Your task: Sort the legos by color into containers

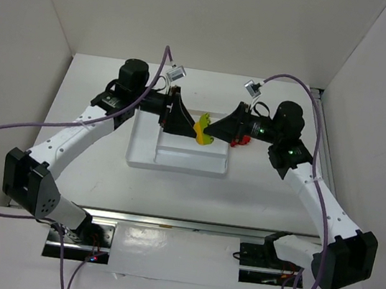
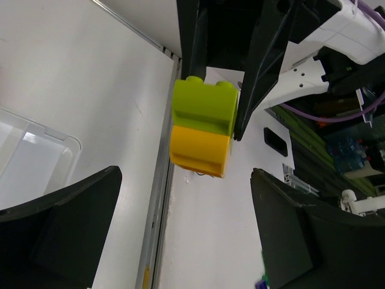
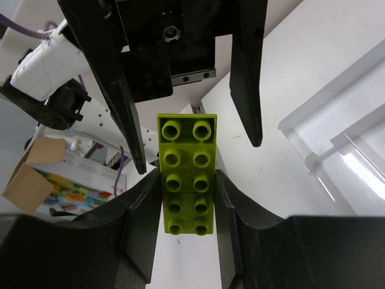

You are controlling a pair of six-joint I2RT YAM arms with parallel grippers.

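Note:
My right gripper (image 3: 186, 180) is shut on a lime green lego (image 3: 186, 162), studs facing its camera. In the left wrist view that lime green lego (image 2: 204, 105) is stuck to a yellow lego (image 2: 200, 150), and both hang in the air. From above, the joined pair (image 1: 202, 131) hovers over the white tray (image 1: 176, 160) near its far right corner. My left gripper (image 2: 185, 174) faces it, wide open, and its fingers (image 3: 246, 90) flank the pair's far end without touching. Red legos (image 1: 240, 141) lie on the table under the right gripper (image 1: 211, 127).
The tray's clear rim (image 2: 36, 138) shows at the left of the left wrist view, and its dividers (image 3: 337, 144) at the right of the right wrist view. White walls enclose the table on three sides.

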